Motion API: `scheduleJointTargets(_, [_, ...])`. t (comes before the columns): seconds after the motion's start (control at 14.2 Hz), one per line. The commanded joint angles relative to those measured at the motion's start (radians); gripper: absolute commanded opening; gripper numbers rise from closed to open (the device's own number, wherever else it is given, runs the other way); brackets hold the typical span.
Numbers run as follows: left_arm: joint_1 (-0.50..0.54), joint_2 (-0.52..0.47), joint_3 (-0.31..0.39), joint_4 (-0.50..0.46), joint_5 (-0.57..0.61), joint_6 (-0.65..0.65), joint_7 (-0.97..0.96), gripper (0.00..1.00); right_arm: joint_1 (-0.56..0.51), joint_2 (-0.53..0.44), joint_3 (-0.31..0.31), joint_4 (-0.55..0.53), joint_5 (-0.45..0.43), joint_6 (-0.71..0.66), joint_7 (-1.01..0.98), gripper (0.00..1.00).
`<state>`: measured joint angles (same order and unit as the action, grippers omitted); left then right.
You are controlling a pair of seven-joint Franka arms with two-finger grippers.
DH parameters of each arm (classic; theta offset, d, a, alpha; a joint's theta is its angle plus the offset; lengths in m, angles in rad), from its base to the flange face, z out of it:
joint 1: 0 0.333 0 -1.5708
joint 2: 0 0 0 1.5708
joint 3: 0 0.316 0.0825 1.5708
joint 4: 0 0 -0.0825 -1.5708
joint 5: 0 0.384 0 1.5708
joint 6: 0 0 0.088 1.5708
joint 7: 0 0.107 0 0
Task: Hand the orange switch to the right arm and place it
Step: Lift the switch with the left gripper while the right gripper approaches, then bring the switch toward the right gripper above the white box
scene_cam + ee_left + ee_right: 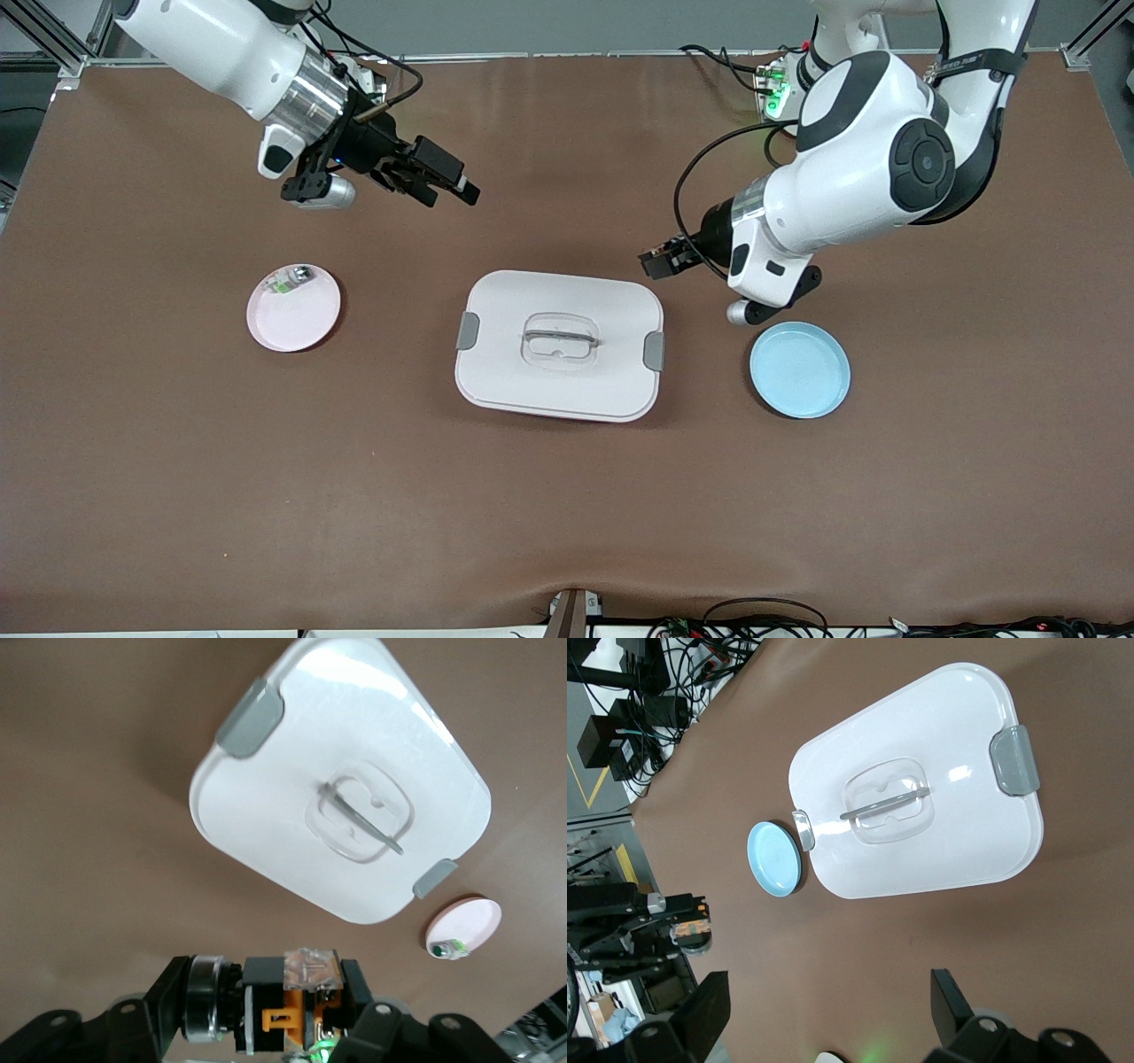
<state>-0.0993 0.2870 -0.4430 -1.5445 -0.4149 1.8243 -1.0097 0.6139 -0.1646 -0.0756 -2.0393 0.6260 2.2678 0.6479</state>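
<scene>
The left pincer (654, 263) is held in the air over the bare bench (567, 496), between the white lidded box (560, 344) and the left arm's base, and is clenched on the orange switch (299, 1008). In the left wrist view the switch is seen gripped between the two black fingers (361, 985), its orange band and a clear cap showing. The right pincer (447, 182) is held above the bench toward the right arm's end, and its two fingers (950, 999) are spread wide apart with nothing between them.

One white box is counted, set at the middle of the bench, closed by a lid with one clear handle (560, 338) and two grey clips (468, 330), one at each short side. Two small plates are counted. One blue plate (800, 369) lies beside the box toward the left arm's end, just below the left wrist in the front view. One pink plate (294, 307) lies toward the right arm's end, well apart from the box, and one tiny pale part with green marks (289, 281) rests on its rim side farther from the front camera.
</scene>
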Motion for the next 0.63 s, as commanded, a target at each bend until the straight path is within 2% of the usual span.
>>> scheduleJointTargets(0.0, [-0.006, 0.024, -0.026, 0.047, -0.062, -0.02, -0.143, 0.0, 0.05, -0.023, -0.007, -0.035, 0.041, 0.083, 0.082, 1.0])
scheduleJointTargets(0.21, [-0.057, 0.05, -0.028, 0.049, -0.068, -0.011, -0.329, 0.0, 0.139, 0.008, -0.009, -0.033, 0.055, 0.218, 0.17, 1.0])
scheduleJointTargets(0.42, [-0.1, 0.077, -0.026, 0.081, -0.062, 0.003, -0.487, 0.0, 0.167, 0.042, -0.009, -0.027, 0.047, 0.228, 0.171, 1.0])
scheduleJointTargets(0.56, [-0.102, 0.08, -0.028, 0.092, -0.067, 0.003, -0.512, 0.0, 0.184, 0.068, -0.009, -0.018, 0.043, 0.228, 0.168, 1.0])
